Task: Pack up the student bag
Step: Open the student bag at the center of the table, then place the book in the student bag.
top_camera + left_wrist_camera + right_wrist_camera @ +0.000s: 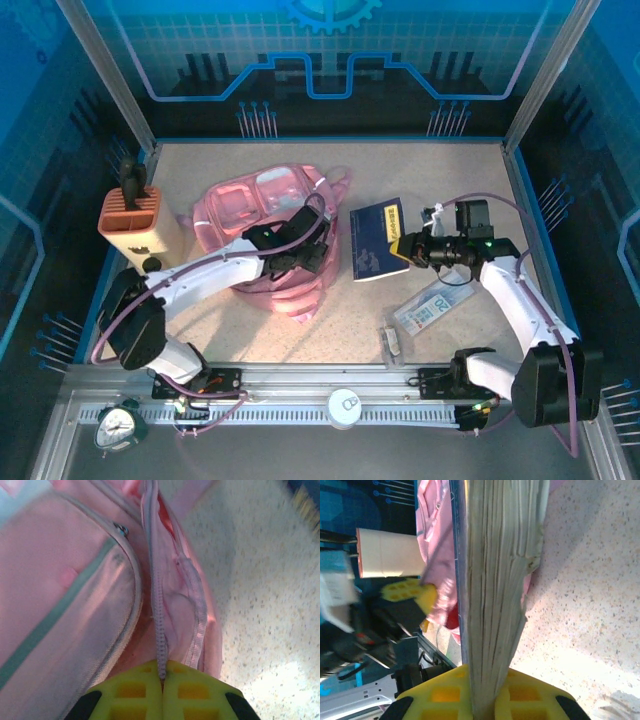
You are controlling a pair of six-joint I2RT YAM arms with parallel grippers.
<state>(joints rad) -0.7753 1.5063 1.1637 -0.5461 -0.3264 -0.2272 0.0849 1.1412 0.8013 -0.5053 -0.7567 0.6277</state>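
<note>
Left gripper [162, 692] pinched tight on zipper [160, 620] of student bag [75, 605]; bag straight ahead of fingers. Right gripper [485, 700] clamped on book [495, 580]; bag just past book's far edge. Best: lift zipper edge high, feed book edge-first. Opening looks narrow, hard to judge. Speckled table [450, 180] underneath, blue panel walls around.

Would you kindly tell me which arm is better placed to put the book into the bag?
Right: the right gripper is shut on the book beside the student bag, while the left gripper pinches the bag's zipper edge.
</note>
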